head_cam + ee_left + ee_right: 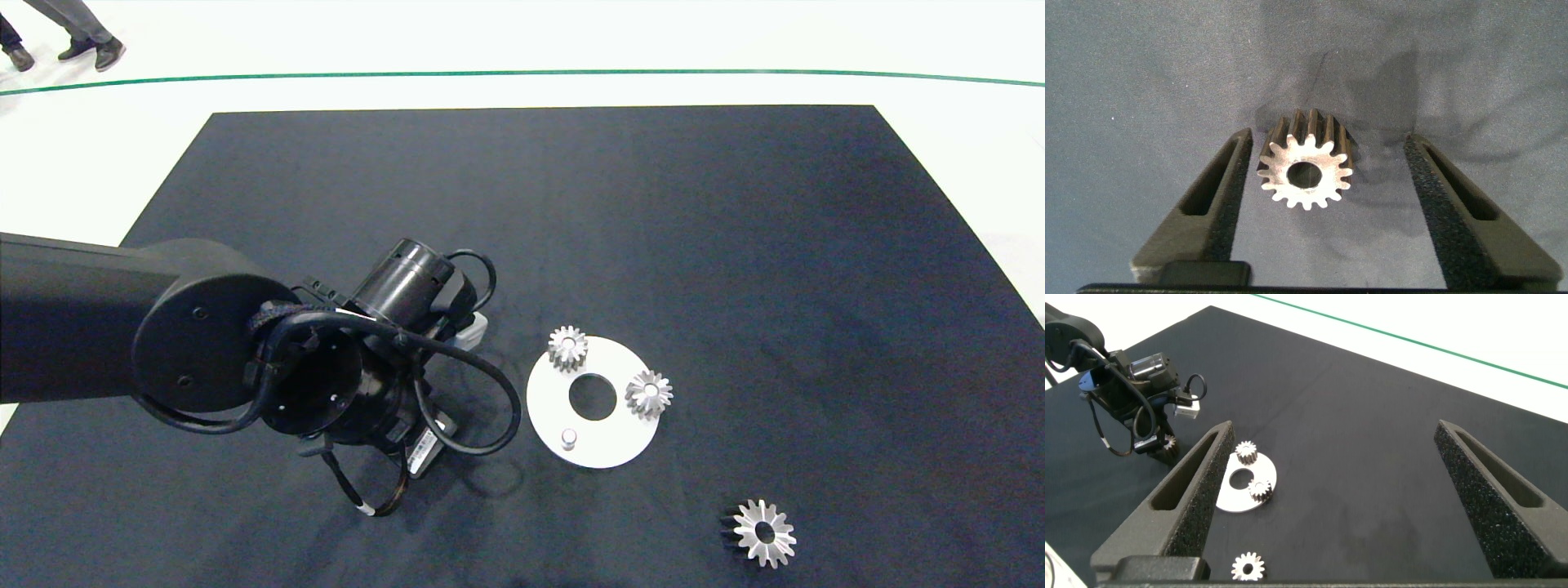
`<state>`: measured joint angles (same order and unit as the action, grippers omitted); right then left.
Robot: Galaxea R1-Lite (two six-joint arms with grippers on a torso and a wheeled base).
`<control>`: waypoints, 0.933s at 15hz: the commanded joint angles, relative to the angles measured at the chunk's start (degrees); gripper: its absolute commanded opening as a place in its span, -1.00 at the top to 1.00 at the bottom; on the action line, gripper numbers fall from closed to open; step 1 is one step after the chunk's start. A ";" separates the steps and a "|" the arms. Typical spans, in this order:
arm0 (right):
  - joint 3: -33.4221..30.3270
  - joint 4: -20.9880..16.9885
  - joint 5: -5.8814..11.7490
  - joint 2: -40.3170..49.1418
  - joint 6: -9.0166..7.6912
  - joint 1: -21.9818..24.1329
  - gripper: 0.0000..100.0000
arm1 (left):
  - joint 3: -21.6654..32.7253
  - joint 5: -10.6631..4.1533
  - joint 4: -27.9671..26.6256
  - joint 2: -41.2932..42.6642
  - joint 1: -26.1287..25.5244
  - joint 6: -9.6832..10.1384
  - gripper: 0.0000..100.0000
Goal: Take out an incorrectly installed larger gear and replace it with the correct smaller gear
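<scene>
White floor with a green line (522, 73); a dark mat (571, 204) covers the table. A person's shoes (90, 51) show beyond it, at far left.

Left arm comes in low over the mat's left half, wrist turned down. Left gripper (1323, 184) spread wide, fingers (1221, 196) on either side of the smaller gear (1306, 167), which sits on the mat with blunt teeth and a wide dark bore. The near finger stands just beside the teeth; the other stands clear. Nothing clamped. In the head view this gear is hidden beneath the wrist.

Right of the wrist, a white disc (547, 408) with a centre hole lies flat. Two small gears with pale centres sit on it: one (567, 347) at its far edge, one (649, 394) at its right edge. A bare short peg (568, 438) stands near its front edge.

Further right, toward the front of the mat and well apart from the disc, the larger gear (763, 532) lies alone, long pointed teeth, small centre hole.

Right gripper (1331, 498) hangs above the mat, off the head view, fingers wide apart, empty.
</scene>
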<state>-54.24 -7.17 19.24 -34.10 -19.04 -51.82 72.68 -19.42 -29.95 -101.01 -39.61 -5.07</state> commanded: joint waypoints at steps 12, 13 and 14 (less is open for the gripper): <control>0.36 -0.04 -0.16 -0.09 -0.21 -0.03 -1.00 | -0.70 -1.50 -0.28 -1.12 0.14 0.06 0.09; 0.36 -0.04 -0.34 0.00 -0.21 -0.03 -1.00 | -0.87 -2.03 -0.28 -1.21 0.14 0.06 0.15; 0.36 0.05 -0.34 0.00 -0.21 -0.03 -1.00 | -0.87 -2.55 -0.28 -1.21 0.14 0.06 0.18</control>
<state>-53.88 -7.13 18.71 -34.10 -19.10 -51.82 71.89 -21.71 -29.98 -101.90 -39.52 -4.99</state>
